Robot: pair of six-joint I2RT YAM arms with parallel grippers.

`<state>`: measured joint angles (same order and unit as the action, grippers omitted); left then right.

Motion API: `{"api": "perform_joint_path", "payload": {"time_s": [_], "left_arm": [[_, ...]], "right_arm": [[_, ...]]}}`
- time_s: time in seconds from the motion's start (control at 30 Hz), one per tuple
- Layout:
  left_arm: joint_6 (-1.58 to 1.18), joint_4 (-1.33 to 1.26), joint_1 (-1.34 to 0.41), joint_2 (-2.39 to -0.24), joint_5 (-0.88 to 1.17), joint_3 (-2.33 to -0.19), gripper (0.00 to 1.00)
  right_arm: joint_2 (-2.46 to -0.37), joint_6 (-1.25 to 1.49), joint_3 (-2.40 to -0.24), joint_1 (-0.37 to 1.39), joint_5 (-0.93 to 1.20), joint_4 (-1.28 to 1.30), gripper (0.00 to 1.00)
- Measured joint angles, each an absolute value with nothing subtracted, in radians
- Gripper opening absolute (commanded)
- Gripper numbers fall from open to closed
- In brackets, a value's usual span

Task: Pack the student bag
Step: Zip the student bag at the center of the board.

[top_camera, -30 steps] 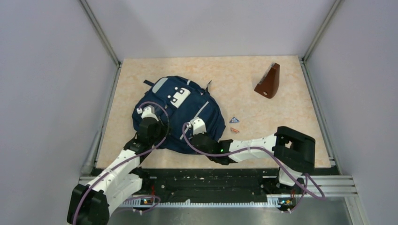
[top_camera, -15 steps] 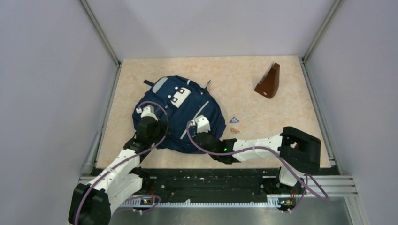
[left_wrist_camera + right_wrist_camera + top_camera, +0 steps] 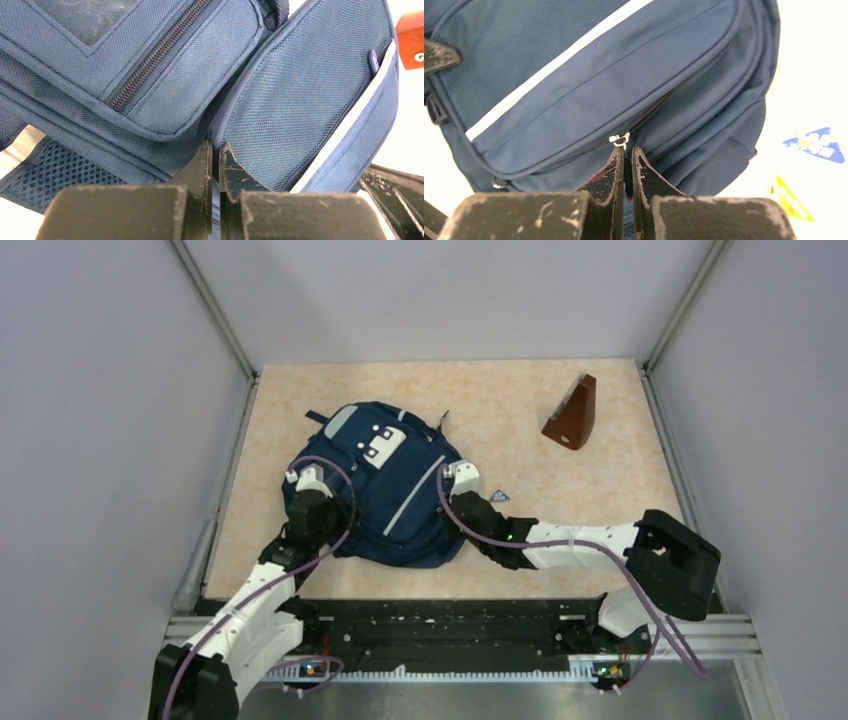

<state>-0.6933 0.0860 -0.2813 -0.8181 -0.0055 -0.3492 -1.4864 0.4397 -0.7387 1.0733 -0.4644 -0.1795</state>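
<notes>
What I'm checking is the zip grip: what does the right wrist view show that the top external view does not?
Only the right wrist: the silver zipper pull at the tips of the shut right gripper, seemingly pinched, and a yellow triangle. Only the top external: a brown wedge. Both: some of the left gripper, the navy student bag, its light stripe and a blue triangle.

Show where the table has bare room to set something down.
Bare table: the far strip behind the backpack, the gap between it and the brown wedge, and the right side nearer than the wedge. Crowded: the near edge under the left arm and right arm, and around the blue triangle.
</notes>
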Motion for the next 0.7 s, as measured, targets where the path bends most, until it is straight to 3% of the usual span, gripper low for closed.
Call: {"api": "perform_joint_path", "payload": {"time_s": [0.7], "left_arm": [[-0.68, 0.096, -0.228, -0.794, 0.055, -0.349, 0.0]], "right_arm": [[-1.503, 0.33, -0.717, 0.752, -0.172, -0.305, 0.0]]}}
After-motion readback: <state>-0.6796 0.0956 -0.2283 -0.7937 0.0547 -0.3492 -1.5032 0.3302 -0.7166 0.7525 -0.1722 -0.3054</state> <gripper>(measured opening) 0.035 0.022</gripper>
